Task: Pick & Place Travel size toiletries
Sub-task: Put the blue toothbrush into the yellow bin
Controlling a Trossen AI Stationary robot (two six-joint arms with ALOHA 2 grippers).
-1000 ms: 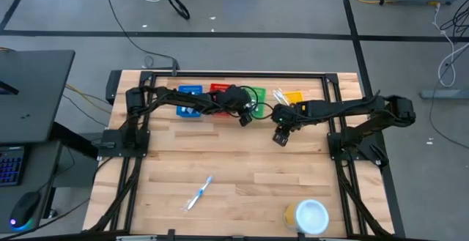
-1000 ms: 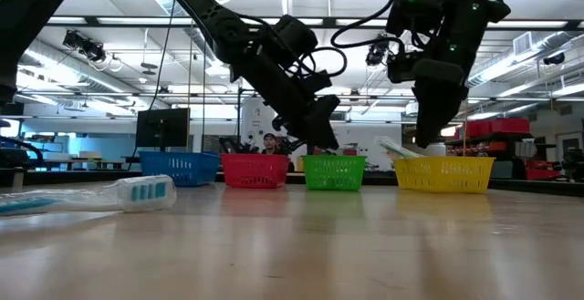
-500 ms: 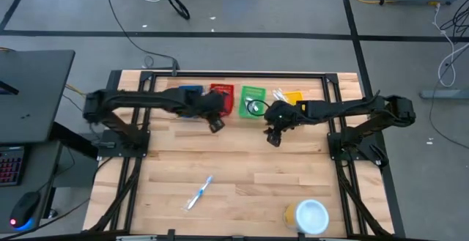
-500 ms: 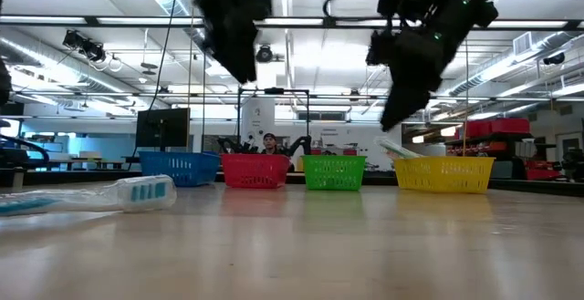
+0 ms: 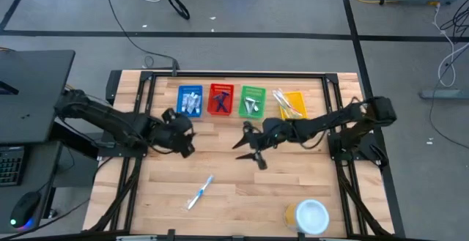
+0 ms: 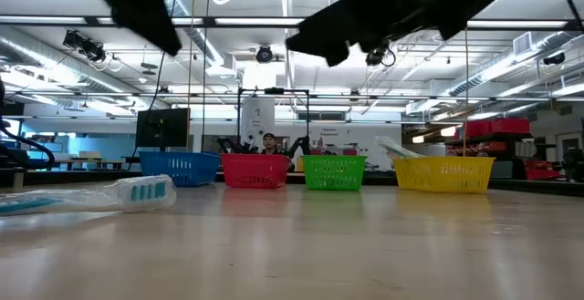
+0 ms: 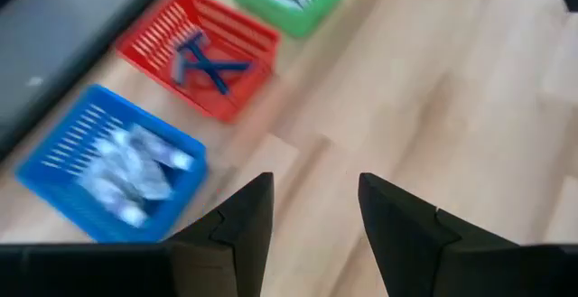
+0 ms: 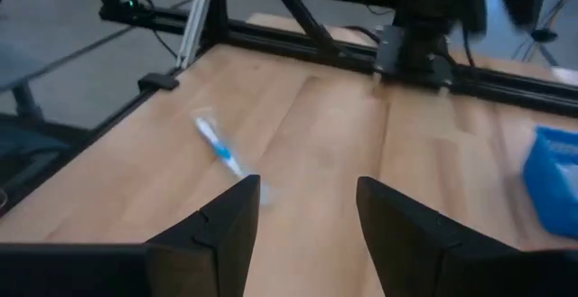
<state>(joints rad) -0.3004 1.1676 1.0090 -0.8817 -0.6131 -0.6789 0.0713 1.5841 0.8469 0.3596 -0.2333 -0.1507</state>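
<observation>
Both arms are pulling back from the far row of baskets: the left gripper [image 5: 183, 144] is swinging to the left-middle of the table, its fingers spread and holding nothing, and the right gripper [image 5: 249, 153] is reaching toward the centre, fingers also spread and empty. One toothbrush [image 5: 199, 193] is lying loose on the near-left boards, well apart from both. Toiletries are sitting in the blue basket [image 5: 190, 100], red basket [image 5: 220, 99], green basket [image 5: 252, 101] and yellow basket [image 5: 292, 103]. Sorting looks nearly finished; the toothbrush seems the last pick.
</observation>
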